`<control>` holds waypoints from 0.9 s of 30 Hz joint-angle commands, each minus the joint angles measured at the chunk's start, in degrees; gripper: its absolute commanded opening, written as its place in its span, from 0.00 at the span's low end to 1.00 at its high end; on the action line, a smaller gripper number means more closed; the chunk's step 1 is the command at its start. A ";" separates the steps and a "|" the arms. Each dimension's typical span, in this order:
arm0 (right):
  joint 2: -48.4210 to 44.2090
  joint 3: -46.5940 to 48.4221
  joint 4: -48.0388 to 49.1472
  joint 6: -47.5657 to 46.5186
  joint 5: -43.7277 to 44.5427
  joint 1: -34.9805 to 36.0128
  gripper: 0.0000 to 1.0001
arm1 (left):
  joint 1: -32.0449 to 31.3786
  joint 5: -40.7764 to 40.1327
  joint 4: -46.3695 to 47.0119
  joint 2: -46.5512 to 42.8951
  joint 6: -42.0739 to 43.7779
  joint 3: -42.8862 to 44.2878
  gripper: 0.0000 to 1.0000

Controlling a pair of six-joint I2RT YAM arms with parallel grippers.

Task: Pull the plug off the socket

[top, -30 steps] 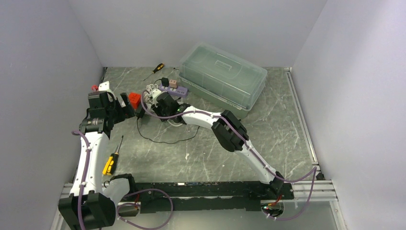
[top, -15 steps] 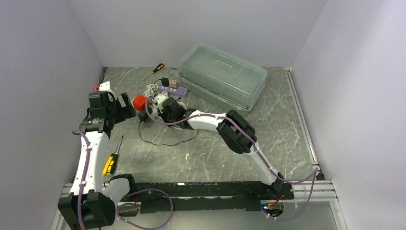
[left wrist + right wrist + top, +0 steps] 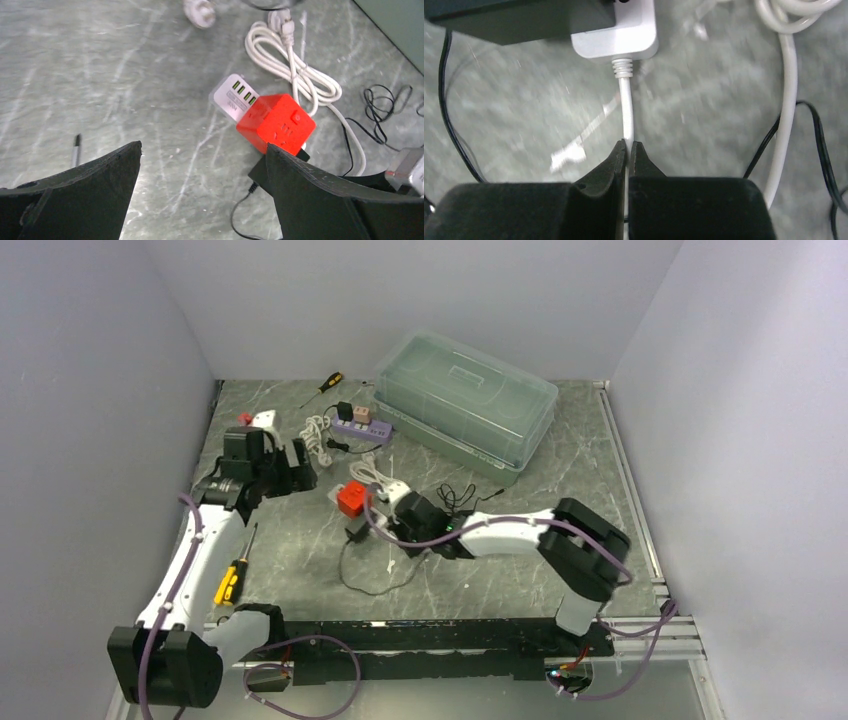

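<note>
Red cube socket (image 3: 352, 498) sits central on the tabletop (image 3: 600, 490), black plug (image 3: 519, 20) attached. Right pincer (image 3: 628, 147) is clamped on its white cord (image 3: 625, 107); left pincer (image 3: 202, 146) gapes above. Best anchor the cord, grip the plug body, pull straight. A second ago the cube lay farther back, beside the left arm.

Red cube socket (image 3: 275, 122), white cord (image 3: 625, 100), grey marbled table (image 3: 100, 75)

Red cube socket (image 3: 276, 122), white cord (image 3: 626, 110) trailing, lies tilted; black plug (image 3: 356, 532) apparently seated.
</note>
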 commanded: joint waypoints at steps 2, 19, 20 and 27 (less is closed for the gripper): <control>-12.06 -11.88 -2.12 9.88 4.92 0.45 0.00 | -5.94 5.92 1.72 3.05 -0.10 1.42 0.99; -22.24 -1.52 -17.15 32.65 21.01 4.54 0.76 | -13.32 25.06 5.83 17.15 -4.00 1.92 0.88; -20.94 0.12 -18.23 34.96 22.32 5.69 0.76 | -13.32 25.31 5.43 18.40 -4.13 2.47 0.85; -14.04 2.29 -15.31 45.83 23.43 10.78 0.76 | -13.49 28.69 6.75 23.14 -6.10 3.74 0.79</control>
